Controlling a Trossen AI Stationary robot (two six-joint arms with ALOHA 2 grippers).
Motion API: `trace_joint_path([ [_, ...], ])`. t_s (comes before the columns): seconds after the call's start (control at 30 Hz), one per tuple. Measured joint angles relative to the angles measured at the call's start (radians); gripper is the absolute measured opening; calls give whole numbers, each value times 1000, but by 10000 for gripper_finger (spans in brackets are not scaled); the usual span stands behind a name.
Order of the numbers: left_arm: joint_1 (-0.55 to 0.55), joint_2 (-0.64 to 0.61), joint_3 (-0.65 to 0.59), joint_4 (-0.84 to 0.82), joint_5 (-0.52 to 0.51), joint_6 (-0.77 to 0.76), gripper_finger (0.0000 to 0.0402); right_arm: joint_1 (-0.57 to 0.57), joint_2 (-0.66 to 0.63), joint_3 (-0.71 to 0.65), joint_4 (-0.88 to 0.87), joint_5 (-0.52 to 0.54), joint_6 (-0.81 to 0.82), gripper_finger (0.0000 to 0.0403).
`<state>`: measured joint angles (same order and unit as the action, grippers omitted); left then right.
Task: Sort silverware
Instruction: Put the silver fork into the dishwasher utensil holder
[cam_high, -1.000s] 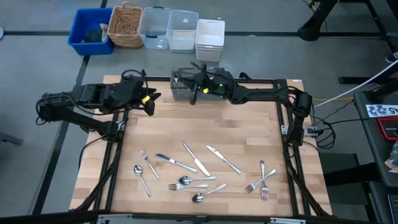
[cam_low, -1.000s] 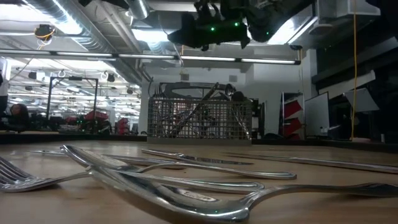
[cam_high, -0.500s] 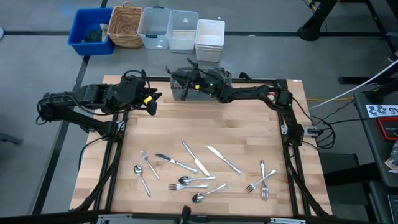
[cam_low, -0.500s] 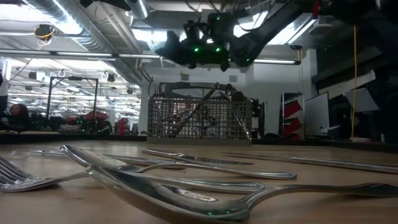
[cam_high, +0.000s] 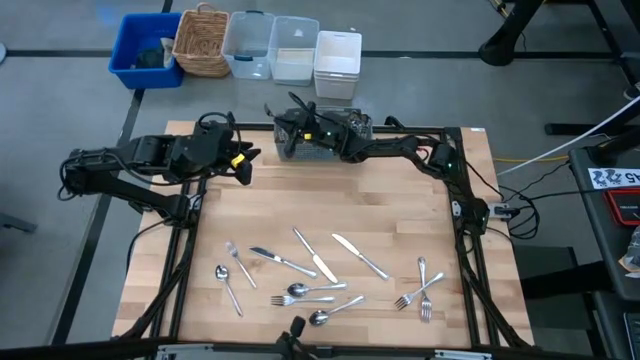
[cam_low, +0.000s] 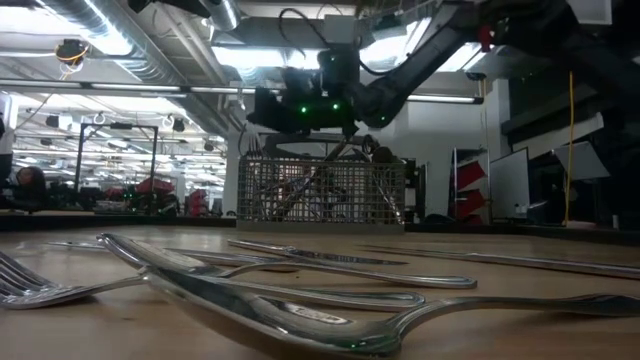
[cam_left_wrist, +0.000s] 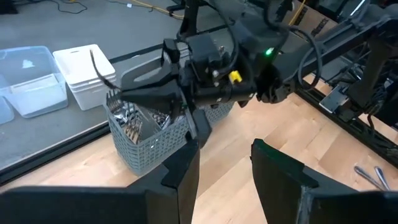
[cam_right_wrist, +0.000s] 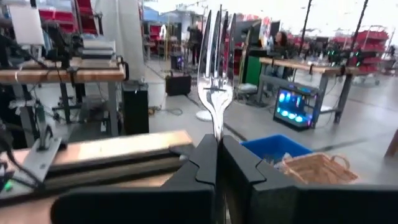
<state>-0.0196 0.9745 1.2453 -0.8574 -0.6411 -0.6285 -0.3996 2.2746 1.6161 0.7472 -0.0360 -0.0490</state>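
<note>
My right gripper (cam_right_wrist: 218, 142) is shut on a silver fork (cam_right_wrist: 216, 56) just above the left end of the grey mesh basket (cam_high: 325, 135) at the table's far edge (cam_low: 262, 108). More silverware stands inside the basket (cam_left_wrist: 127, 121). Loose silverware lies flat on the near half of the wooden table: knives (cam_high: 315, 255), spoons (cam_high: 300, 292) and forks (cam_high: 420, 290). At the far left, left of the basket, my left gripper (cam_left_wrist: 224, 168) stands open in the air with nothing between its fingers (cam_high: 243, 165). My right gripper pinches the fork between its two fingers just below the tines, at the neck (cam_right_wrist: 217, 127). The tines stick out past the fingertips; the handle is hidden between the fingers. The fingers lie about level, pointing toward the table's left. The fork is lifted clear above the basket.
Beyond the far edge stand a blue bin (cam_high: 145, 48), a wicker basket (cam_high: 203, 40), two clear tubs (cam_high: 272, 45) and a white container (cam_high: 337, 60). The table's middle strip between the basket and the loose silverware is bare wood (cam_high: 330, 200).
My right gripper has carried the fork toward the table's left edge along the far side and has sunk, from high over the basket's middle to just above its left end. It has stayed shut on the fork.
</note>
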Motion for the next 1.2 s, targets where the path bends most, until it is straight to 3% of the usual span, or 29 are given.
trace_joint_path([
  [0.43, 0, 0, 0, -1, 0, 16, 131, 0, 42, 0, -44, 0, 0, 16],
  [0.93, 0, 0, 0, -8, 0, 19, 131, 0, 42, 0, -90, 3, -8, 92],
  [1.2, 0, 0, 0, -9, 1, 8, 131, 0, 17, 0, -112, 3, -11, 97],
])
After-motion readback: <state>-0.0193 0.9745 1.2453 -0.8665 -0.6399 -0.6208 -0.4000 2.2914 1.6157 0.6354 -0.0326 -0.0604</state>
